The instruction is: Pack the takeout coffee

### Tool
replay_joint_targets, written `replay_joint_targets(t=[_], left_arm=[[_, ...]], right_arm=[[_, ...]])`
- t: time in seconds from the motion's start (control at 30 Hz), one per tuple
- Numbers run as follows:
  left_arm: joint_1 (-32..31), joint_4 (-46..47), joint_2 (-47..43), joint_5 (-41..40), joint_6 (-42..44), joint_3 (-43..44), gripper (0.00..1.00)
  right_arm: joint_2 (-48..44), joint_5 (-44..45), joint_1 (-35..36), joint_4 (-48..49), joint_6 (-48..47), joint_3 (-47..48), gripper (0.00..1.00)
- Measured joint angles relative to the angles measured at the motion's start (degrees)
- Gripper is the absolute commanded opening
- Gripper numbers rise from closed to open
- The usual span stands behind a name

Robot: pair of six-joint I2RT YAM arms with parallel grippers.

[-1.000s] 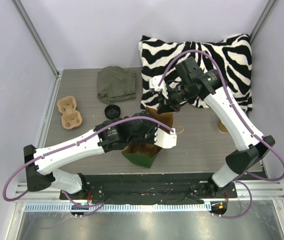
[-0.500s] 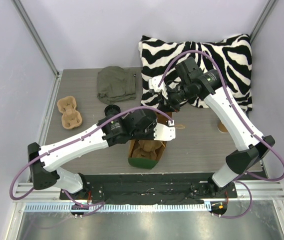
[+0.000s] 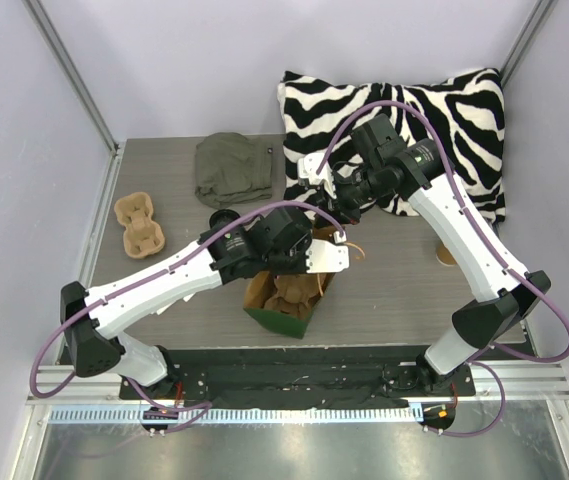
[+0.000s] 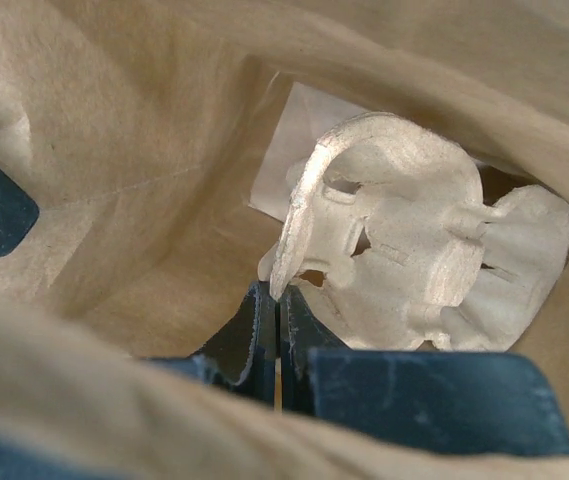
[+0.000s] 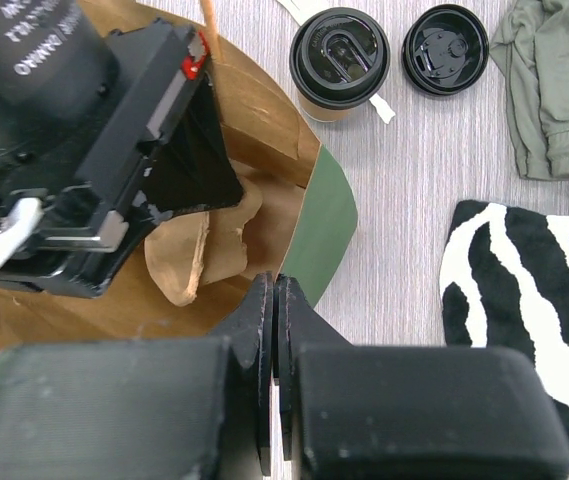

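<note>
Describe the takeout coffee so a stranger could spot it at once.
Start at the green bag. Between it and the olive cloth sit two black discs. The coffee is the one nearer the bag, capping a tan cup; the other is a loose lid.

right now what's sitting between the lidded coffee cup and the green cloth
A loose black lid lies on the table between the takeout coffee and the green cloth, apart from the cup and close to the cloth. The right wrist view shows it.

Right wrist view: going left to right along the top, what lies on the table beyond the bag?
takeout coffee → loose black lid → olive-green cloth
</note>
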Motion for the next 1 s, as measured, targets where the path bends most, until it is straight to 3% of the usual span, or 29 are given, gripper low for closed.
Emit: replay_joint_targets(t=[0.1,0.33,0.5,1.0], left_arm=[[0.92,-0.28,0.17,1.36,-0.04,0.13,0.10],[1.51,-0.42,0.22,2.32,0.15,0.76,0.41],[1.51,-0.31,0.22,3.19,0.59,3.04,0.52],[0.81,0.28,-0.02,3.78,1.16,5.09,0.53]], right_arm=[[0.00,0.00,0.00,-0.04,0.00,0.00,0.01],[0.00,-0.37,0.02,-0.02,-0.13,-0.11,0.01],[0.00,-0.57,0.15,0.00,-0.22,-0.52,0.01],[-0.04,-0.61,0.15,0.17,-0.20,-1.68,0.01]])
